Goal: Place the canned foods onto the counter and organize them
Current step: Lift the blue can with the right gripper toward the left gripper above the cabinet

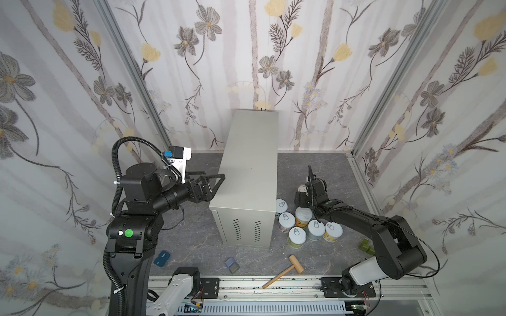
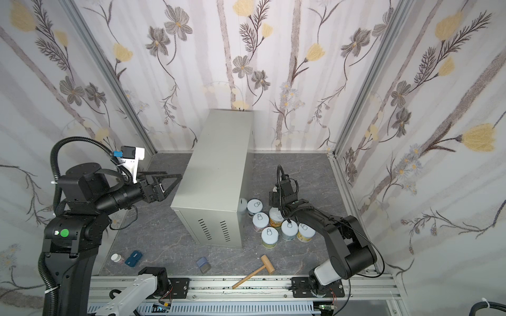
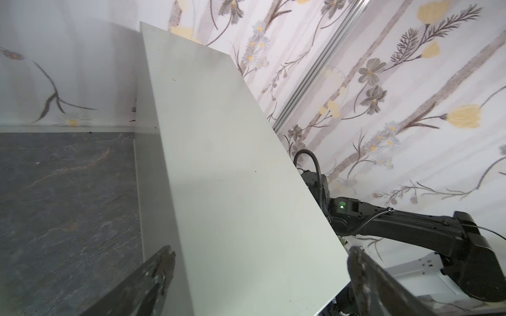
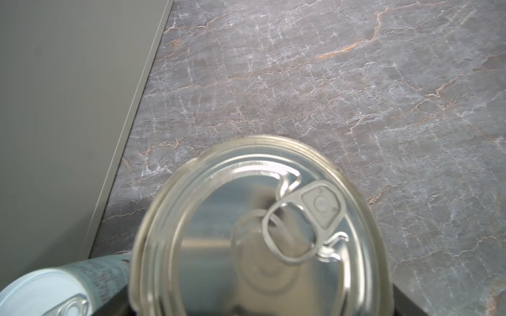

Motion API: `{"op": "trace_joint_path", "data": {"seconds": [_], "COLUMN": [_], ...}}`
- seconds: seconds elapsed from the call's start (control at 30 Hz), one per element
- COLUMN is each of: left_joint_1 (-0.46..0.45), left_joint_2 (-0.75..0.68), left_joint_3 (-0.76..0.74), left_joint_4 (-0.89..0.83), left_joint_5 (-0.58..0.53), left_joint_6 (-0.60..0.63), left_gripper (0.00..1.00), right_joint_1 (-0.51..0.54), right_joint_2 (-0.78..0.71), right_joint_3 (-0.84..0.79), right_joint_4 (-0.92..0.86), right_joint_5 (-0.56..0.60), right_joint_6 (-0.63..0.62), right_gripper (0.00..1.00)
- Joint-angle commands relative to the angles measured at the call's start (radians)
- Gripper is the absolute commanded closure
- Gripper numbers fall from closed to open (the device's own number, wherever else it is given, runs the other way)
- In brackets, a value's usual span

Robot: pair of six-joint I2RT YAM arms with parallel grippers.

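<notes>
The counter (image 1: pixel 249 169) is a tall light-grey metal box with a bare flat top, seen in both top views. Several canned foods stand on the floor to its right, among them white-lidded cans (image 1: pixel 286 220) (image 1: pixel 316 228) (image 2: pixel 269 236). My right gripper (image 1: pixel 304 194) is low over a metal-topped can (image 4: pixel 254 232) at the back of that group. The can sits between the jaws, and their contact with it is hidden. A pale blue can (image 4: pixel 41 292) stands beside it. My left gripper (image 1: pixel 216 179) hovers open at the counter's left top edge (image 3: pixel 232 164), with nothing in it.
A wooden mallet (image 1: pixel 284 270) and a small blue-grey block (image 1: pixel 231 264) lie on the dark marbled floor in front. Left of them are a blue case (image 1: pixel 162 258) and a small white bottle (image 2: pixel 117 258). A green object (image 1: pixel 367 246) sits beside the right arm. Floral walls enclose the cell.
</notes>
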Motion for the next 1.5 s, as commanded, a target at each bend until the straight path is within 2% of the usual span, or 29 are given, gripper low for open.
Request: {"op": "trace_joint_path", "data": {"seconds": [0.0, 0.23, 0.43, 0.53, 0.7, 0.9, 1.13, 1.3, 1.33, 1.47], "left_joint_1": [-0.015, -0.042, -0.079, -0.113, -0.221, -0.404, -0.610, -0.714, -0.726, -0.754], "left_joint_2": [0.004, 0.015, 0.036, 0.049, 0.098, 0.183, 0.261, 0.309, 0.308, 0.307], "left_joint_3": [0.007, 0.003, 0.006, 0.010, 0.046, 0.091, 0.120, 0.132, 0.120, 0.077], "left_joint_4": [0.037, 0.028, 0.005, 0.000, -0.039, -0.070, -0.077, -0.022, 0.017, 0.132], "left_joint_5": [0.113, 0.111, 0.106, 0.096, 0.032, -0.160, -0.422, -0.621, -0.646, -0.632], "left_joint_6": [0.002, 0.007, 0.039, 0.067, 0.122, 0.179, 0.279, 0.336, 0.341, 0.373], "left_gripper": [0.00, 0.00, 0.00, 0.00, 0.00, 0.00, 0.00, 0.00, 0.00, 0.00], "right_joint_1": [0.001, 0.001, 0.000, -0.001, -0.007, -0.030, -0.058, -0.056, -0.056, -0.057], "right_joint_2": [-0.010, -0.038, -0.112, -0.150, -0.227, -0.327, -0.454, -0.491, -0.495, -0.508], "right_joint_3": [-0.009, -0.015, 0.002, 0.032, 0.087, 0.156, 0.297, 0.438, 0.467, 0.554], "right_joint_4": [0.123, 0.178, 0.187, 0.155, 0.094, 0.021, -0.131, -0.274, -0.303, -0.389], "right_joint_5": [0.048, 0.048, 0.038, 0.033, 0.012, -0.087, -0.356, -0.512, -0.543, -0.669], "right_joint_6": [-0.002, -0.065, -0.152, -0.194, -0.257, -0.297, -0.337, -0.317, -0.310, -0.295], "right_gripper": [0.19, 0.46, 0.64, 0.70, 0.73, 0.74, 0.73, 0.73, 0.73, 0.73]}}
